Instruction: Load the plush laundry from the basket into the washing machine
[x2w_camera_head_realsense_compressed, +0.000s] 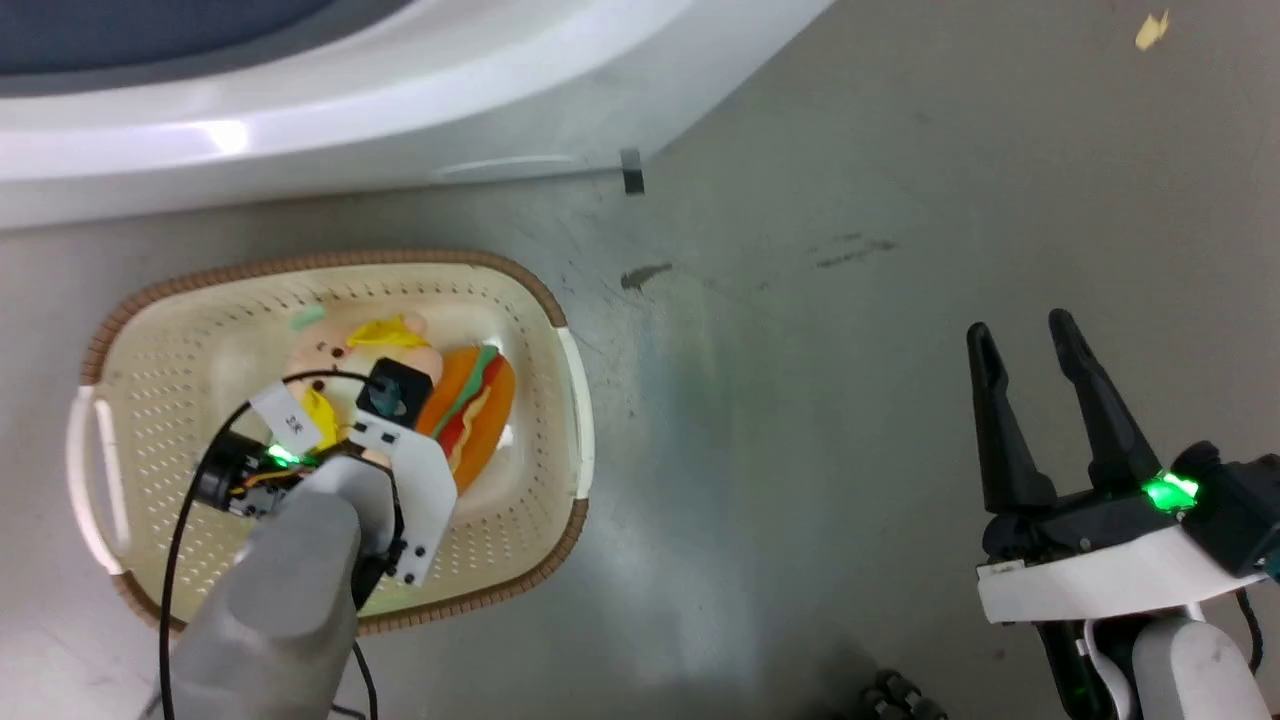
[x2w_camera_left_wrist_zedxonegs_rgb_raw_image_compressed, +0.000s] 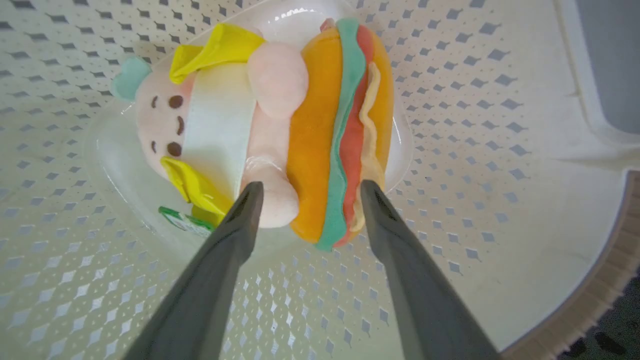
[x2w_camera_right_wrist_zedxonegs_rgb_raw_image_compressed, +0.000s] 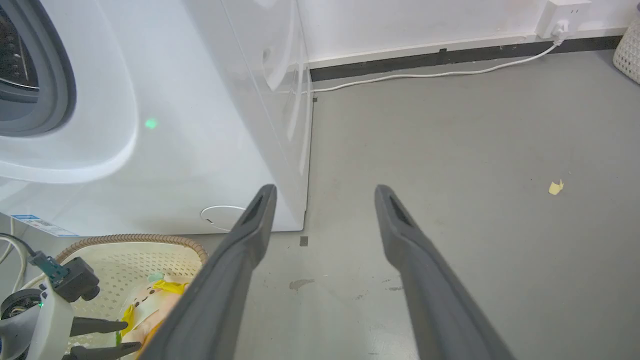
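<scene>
1. Left wrist view: the left gripper (x2w_camera_left_wrist_zedxonegs_rgb_raw_image_compressed: 310, 186) is wide open and holds nothing. The bun (x2w_camera_left_wrist_zedxonegs_rgb_raw_image_compressed: 320, 125) lies just past its tips, with the doll (x2w_camera_left_wrist_zedxonegs_rgb_raw_image_compressed: 215, 115) pressed against the bun's side.
2. The bun's long way runs straight away from the gripper, so one finger stands on each side of its near end.
3. Both toys lie in the basket (x2w_camera_left_wrist_zedxonegs_rgb_raw_image_compressed: 500, 125), near the washer (x2w_camera_head_realsense_compressed: 300, 120).
4. The right gripper (x2w_camera_head_realsense_compressed: 1019, 325) is open, empty and well apart from the basket. The left one is nearer.
5. The tips may be touching the toys; I cannot tell.
</scene>
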